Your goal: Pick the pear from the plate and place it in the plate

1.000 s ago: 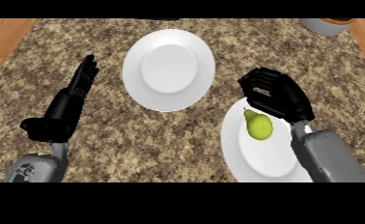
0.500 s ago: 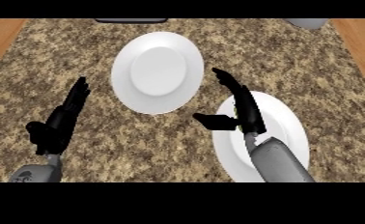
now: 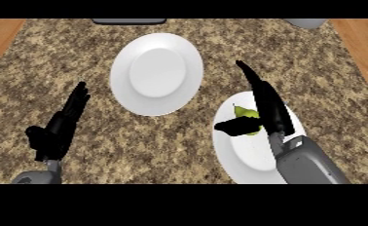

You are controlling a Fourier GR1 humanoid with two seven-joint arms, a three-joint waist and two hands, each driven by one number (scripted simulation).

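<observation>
Right hand [image 3: 274, 116] spread, fingers straight; pear [image 3: 249, 115] just beside palm on thumb side, long axis along fingers. Left hand [image 3: 60, 128] well apart, resting open.

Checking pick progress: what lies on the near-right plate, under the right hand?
A green pear lies on the plate. Its top shows beside the right hand. The thumb covers part of it, so contact underneath cannot be seen.
</observation>
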